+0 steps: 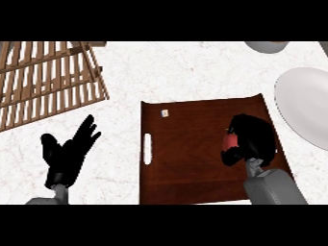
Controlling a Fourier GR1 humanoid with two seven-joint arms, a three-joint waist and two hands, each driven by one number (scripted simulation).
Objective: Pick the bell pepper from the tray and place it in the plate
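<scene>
Bell pepper (230, 141) shows as a patch of red at the right side of the tray (187, 163), a little right of the frame's centre, and most of it is hidden from me. My right hand (253, 139) covers it from above and from the right, its fingers (230, 156) curled round and clamped on it. I cannot tell whether the pepper rests on the tray or is already off the wood.

The tray is dark brown, fills the lower middle of the frame, and has a pale slot (147, 149) cut near its left edge (a small light mark (165, 113) sits near its upper left corner). The plate (312, 105) is white and lies just beside the tray's upper right corner, running out of the frame at the right edge, with nothing on the part I see.

My left hand (65, 153) is at the lower left over the white desk (166, 67), well apart from the tray, its fingers straight and spread. A slatted wooden rack (31, 81) takes the upper left, and a grey rounded object (267, 46) is cut off at the top right.
</scene>
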